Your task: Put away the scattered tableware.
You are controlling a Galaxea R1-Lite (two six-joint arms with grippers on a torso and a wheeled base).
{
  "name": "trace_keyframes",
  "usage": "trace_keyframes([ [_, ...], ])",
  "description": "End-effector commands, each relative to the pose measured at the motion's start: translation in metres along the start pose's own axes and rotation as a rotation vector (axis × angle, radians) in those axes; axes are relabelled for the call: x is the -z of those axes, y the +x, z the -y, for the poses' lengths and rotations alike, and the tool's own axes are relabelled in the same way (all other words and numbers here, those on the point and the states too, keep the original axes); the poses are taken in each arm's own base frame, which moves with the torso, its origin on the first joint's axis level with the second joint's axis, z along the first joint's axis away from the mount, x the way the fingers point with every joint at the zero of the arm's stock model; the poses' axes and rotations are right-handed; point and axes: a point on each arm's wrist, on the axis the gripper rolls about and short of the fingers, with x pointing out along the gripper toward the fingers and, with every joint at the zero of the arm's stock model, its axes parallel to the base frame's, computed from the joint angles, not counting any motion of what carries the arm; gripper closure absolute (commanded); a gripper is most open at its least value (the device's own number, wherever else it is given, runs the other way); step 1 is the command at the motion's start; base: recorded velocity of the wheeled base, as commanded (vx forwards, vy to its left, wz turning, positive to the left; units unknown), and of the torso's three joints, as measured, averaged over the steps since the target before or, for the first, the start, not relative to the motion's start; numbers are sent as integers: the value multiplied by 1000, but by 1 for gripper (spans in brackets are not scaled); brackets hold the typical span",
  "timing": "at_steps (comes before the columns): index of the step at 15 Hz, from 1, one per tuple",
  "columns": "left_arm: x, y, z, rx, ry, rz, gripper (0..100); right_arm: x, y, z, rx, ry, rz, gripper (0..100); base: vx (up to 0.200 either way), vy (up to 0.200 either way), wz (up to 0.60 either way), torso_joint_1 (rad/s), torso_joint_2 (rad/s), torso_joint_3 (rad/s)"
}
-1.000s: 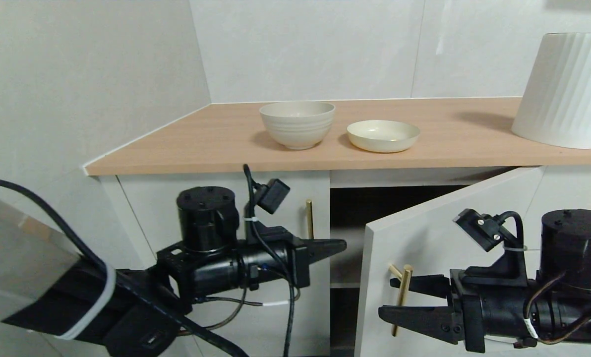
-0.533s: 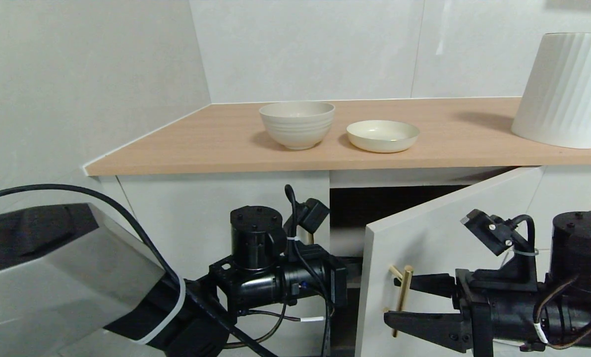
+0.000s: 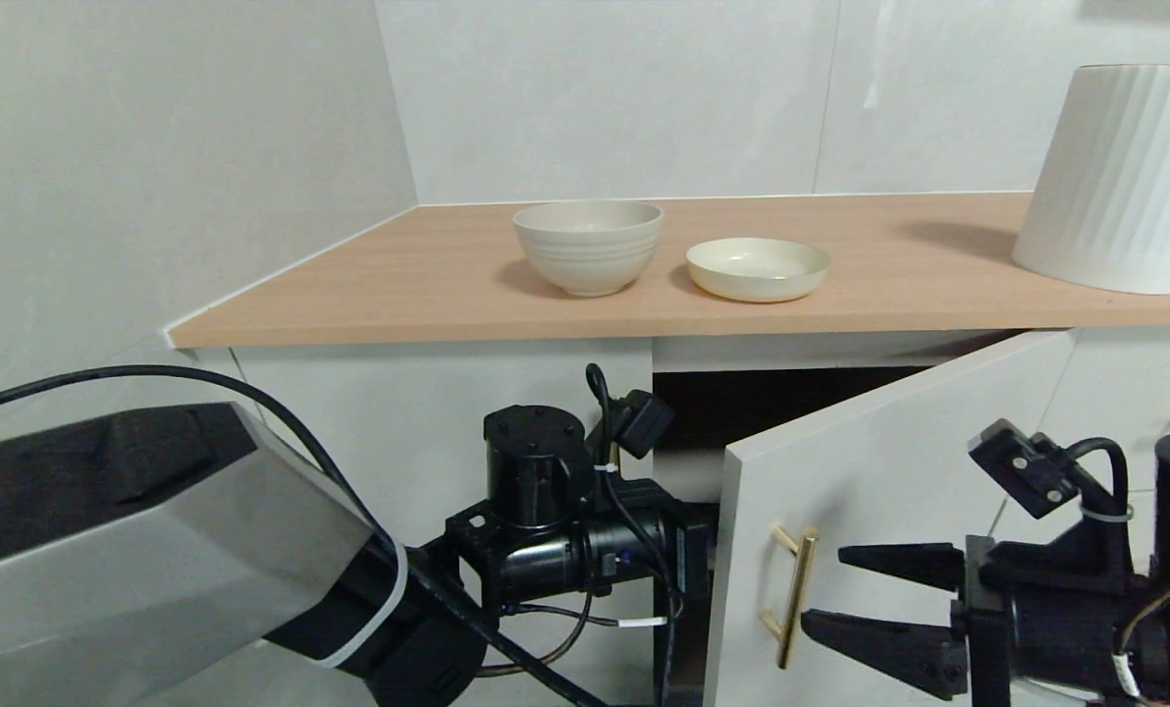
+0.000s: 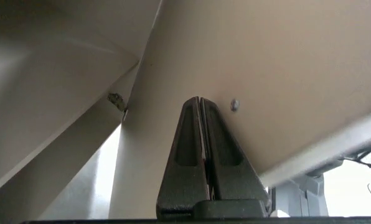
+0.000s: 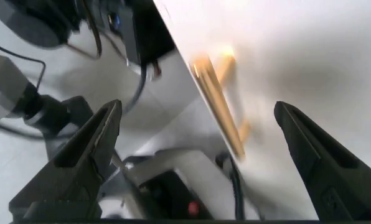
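Pale tiled walls (image 3: 605, 98) meet in a corner behind a long wooden bench (image 3: 398, 290). A ribbed cream bowl (image 3: 588, 245) stands upright near the middle of the bench. A shallow cream dish (image 3: 758, 268) sits just beside it to the right, not touching it. A tall white ribbed container (image 3: 1115, 177) stands at the bench's far right, well apart from both.

Under the bench is a white cupboard, and its right door (image 3: 870, 462) hangs partly open on a dark inside. The right gripper (image 3: 879, 601) is level with the door's brass handle (image 3: 793, 594). Its jaws are spread wide and empty, with the tips just short of the bar. The left gripper (image 4: 198, 109) sits low in the opening behind that door. Its jaws are pressed together on nothing, close to the door's inner face; whether they touch it I cannot tell.
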Motion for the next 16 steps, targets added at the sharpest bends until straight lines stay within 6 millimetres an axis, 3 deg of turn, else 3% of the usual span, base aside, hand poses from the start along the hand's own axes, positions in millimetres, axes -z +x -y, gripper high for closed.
trace_keyframes([
  [1,-5,2,2,-3,-4,13,100,-13,-40,-17,25,-7,41,0,0,0,0,0,0,0],
  [8,-4,5,20,22,-37,13,100,-1,-47,-18,26,16,-3,0,0,0,0,0,0,0],
  [14,0,3,20,16,-43,2,100,0,-49,-20,22,11,2,0,-200,0,0,-1,3,1],
  [16,-3,11,17,21,-38,11,100,0,-51,-21,19,7,8,0,0,0,0,0,0,0],
])
